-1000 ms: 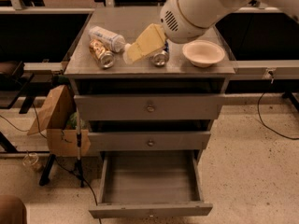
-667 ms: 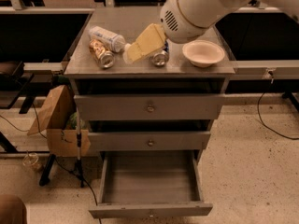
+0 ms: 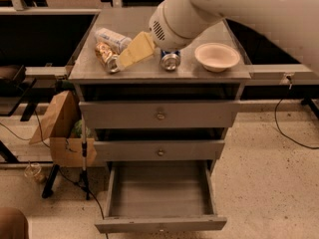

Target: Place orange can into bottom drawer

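Off the tip of my claw (image 3: 127, 58), on its left side, lies the orange can (image 3: 106, 57), tipped over on the desk (image 3: 149, 73) with its silver top turned toward the front edge. My claw slants down from the upper right, and its tan tip shows at the can's near end, touching it or still clear of it; I cannot tell which. Nor can I tell whether the claw is spread or pressed together, since from this angle it reads as one wedge. The slant makes sense to me: the can is lying down, so I have to reach in low and across its body rather than straight from above.

Behind the can and up-left of my claw lies a clear bottle (image 3: 112, 37), touching the can or just beside it, which leaves little room on that side. To the right of my claw, under my arm, sits a blue can (image 3: 170, 60), and farther right a white bowl (image 3: 217, 56); both are apart from the orange can.

Far below my claw, the bottom drawer (image 3: 159, 195) is pulled out with nothing in its grey tray, while the two drawers above it are pushed in. I judge the task barely begun: the can is not yet lifted, so the grasp comes first, then a long lowering past the desk's front edge.
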Robot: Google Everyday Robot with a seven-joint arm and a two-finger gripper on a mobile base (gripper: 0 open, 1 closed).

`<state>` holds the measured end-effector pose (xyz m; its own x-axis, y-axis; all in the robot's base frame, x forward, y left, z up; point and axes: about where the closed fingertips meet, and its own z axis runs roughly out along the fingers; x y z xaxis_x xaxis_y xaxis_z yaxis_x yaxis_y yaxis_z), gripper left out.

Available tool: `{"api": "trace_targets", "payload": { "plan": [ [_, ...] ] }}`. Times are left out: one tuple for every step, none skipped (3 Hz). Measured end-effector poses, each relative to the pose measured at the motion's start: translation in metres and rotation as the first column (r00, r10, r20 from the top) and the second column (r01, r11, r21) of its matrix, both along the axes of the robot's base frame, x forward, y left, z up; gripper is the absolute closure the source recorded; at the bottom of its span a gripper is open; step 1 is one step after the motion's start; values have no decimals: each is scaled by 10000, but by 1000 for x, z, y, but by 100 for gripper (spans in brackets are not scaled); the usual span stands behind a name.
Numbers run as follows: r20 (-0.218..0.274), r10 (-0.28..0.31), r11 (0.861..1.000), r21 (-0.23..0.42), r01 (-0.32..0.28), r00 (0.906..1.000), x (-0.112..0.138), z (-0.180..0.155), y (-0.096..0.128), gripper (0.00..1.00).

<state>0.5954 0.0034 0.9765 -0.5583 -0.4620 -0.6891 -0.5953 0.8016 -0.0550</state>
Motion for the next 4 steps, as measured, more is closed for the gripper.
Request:
{"api": "trace_targets", "payload": {
  "plan": [
    [197, 142, 9995, 292, -148, 9997, 18, -17, 33, 0],
    [543, 178, 9969, 755, -219, 9984, 29, -27, 65, 0],
    [1016, 182, 9897, 1392, -324, 9947, 39, -30, 105, 0],
    [1023, 168, 9894, 1421, -313, 9946, 40, -29, 105, 0]
  ]
}}
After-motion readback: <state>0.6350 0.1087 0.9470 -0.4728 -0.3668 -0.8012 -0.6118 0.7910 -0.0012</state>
